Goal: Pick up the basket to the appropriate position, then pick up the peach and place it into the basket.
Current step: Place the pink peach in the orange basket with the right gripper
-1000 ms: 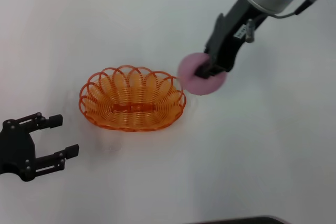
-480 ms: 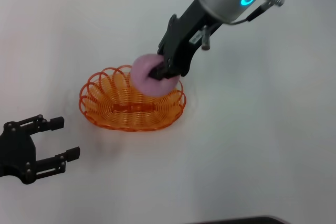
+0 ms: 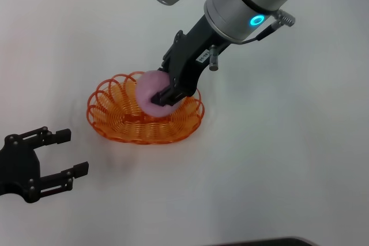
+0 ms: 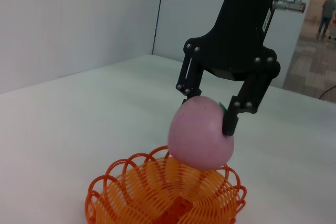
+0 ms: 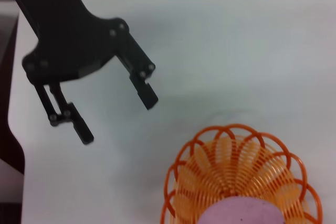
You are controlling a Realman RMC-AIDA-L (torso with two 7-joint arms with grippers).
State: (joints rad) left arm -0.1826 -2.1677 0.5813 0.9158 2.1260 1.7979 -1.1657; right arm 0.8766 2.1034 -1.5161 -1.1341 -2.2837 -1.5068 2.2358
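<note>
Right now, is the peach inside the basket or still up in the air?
Still in the air. The right gripper pinches the peach between its fingers, just above the basket; the left wrist view shows it clear of the rim.

This looks like a robot lab or test room inside a larger building. A broad, plain white worktop (image 3: 277,159) fills the head view and carries only staged props: an orange wire basket (image 3: 115,122) and a pink peach (image 4: 200,134). In the left wrist view, bare pale walls (image 4: 73,19) meet in a corner just past the worktop's far edge. At that view's far right edge an opening (image 4: 317,51) shows a tiled corridor floor with a person standing well off.
</note>
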